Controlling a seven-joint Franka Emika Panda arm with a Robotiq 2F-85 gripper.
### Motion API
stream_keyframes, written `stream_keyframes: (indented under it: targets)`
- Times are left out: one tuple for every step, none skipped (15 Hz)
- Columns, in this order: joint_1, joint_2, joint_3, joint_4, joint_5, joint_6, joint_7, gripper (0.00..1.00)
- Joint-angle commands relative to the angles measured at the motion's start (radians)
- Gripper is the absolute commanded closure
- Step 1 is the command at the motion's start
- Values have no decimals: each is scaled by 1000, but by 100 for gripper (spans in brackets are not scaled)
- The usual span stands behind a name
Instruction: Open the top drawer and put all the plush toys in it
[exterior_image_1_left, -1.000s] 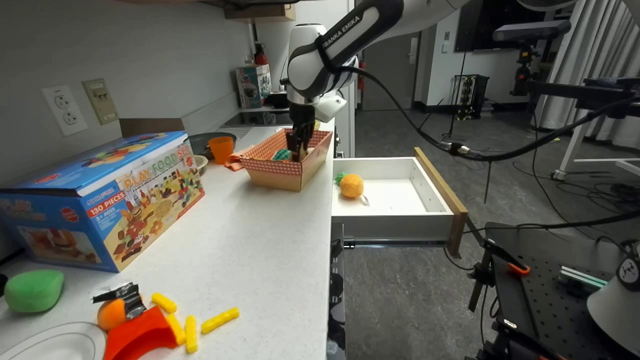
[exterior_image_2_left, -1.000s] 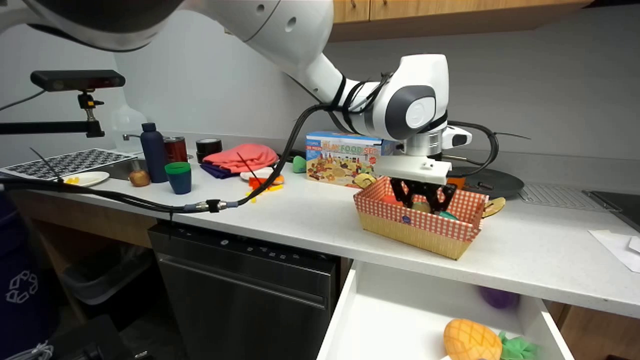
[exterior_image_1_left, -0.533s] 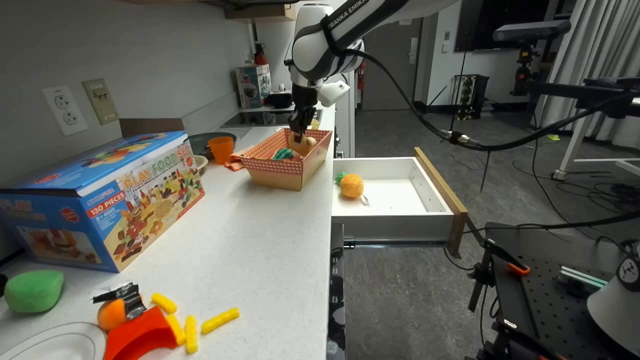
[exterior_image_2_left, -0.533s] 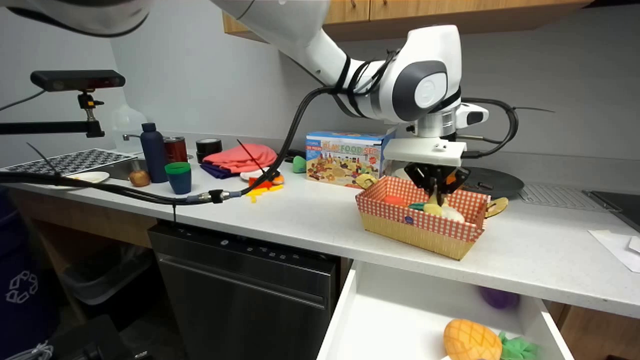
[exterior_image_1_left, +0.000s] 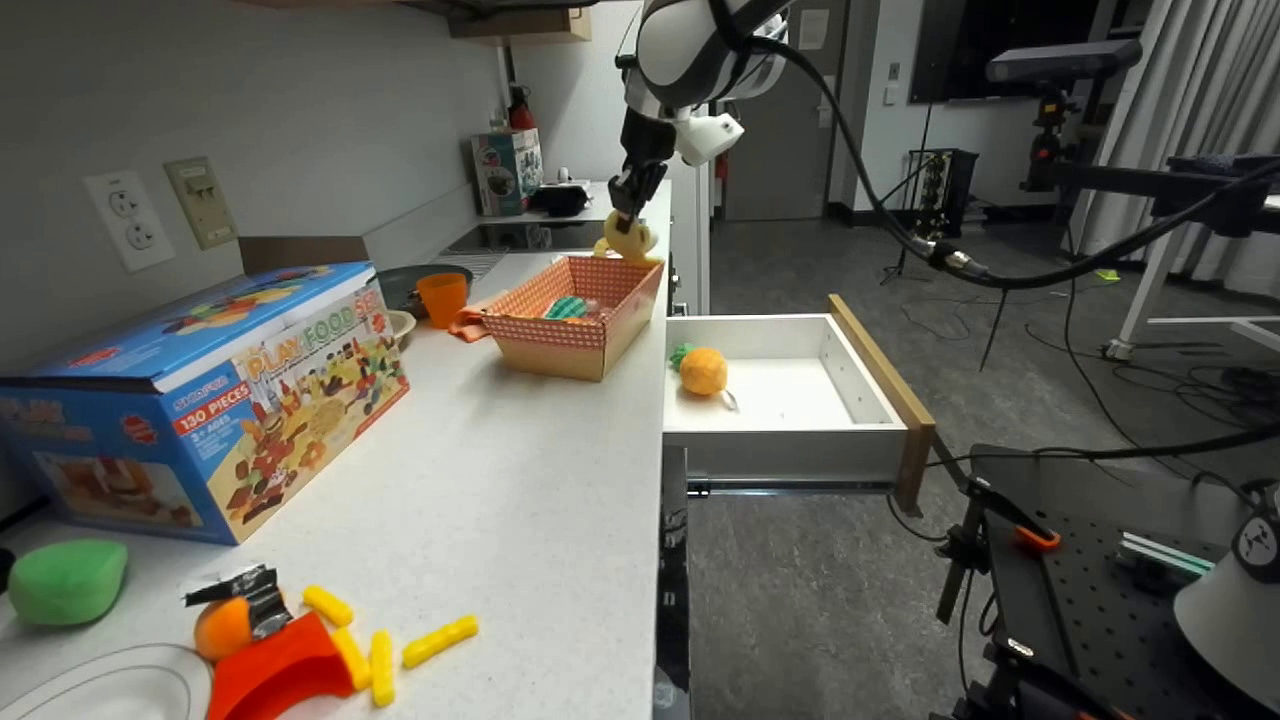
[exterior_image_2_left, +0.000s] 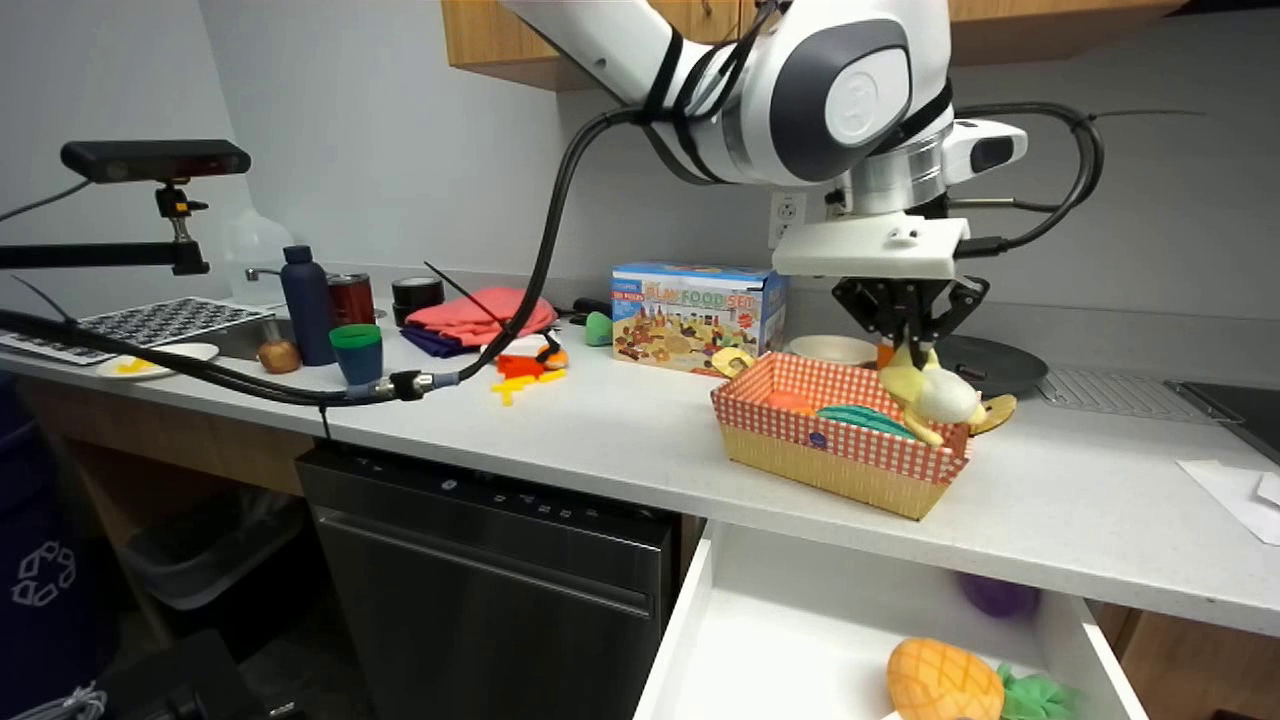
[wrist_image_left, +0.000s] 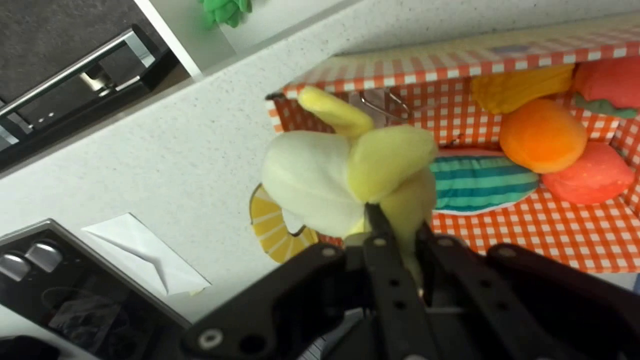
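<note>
The gripper (wrist_image_left: 398, 220) pinches a plush toy (wrist_image_left: 352, 170) (yellow and white, blurred), apparently partly above the checked basket (wrist_image_left: 530, 225).

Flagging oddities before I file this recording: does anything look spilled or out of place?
Yes: in an exterior view, yellow sticks lie loose on the counter beside a red toy piece, pointing different ways, as if spilled rather than set down.

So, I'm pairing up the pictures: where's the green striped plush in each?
In an exterior view: striped plush, above and left of centre.
In an exterior view: striped plush, right of centre, slightly below.
In the wrist view: striped plush, right of centre, near middle height.
Shared landmark: the red-checked basket it lies in.
</note>
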Motion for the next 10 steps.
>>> stream_keyframes:
  targets:
    - [7,-111,-31,-174,8,37,12,97]
    - [12,-119,-44,-200,-4,37,28,97]
    - [19,-121,-61,-222,-24,42,54,97]
    - [24,-119,-74,-235,-37,36,80,97]
    - [29,-109,-87,-244,-51,39,107,97]
    - [35,-99,-100,-248,-69,38,140,97]
    - [45,-85,-117,-246,-95,30,183,64]
    - [49,-79,-125,-250,-107,26,208,63]
    - [51,-73,-131,-253,-117,26,230,56]
    - [54,-69,-136,-254,-125,27,248,49]
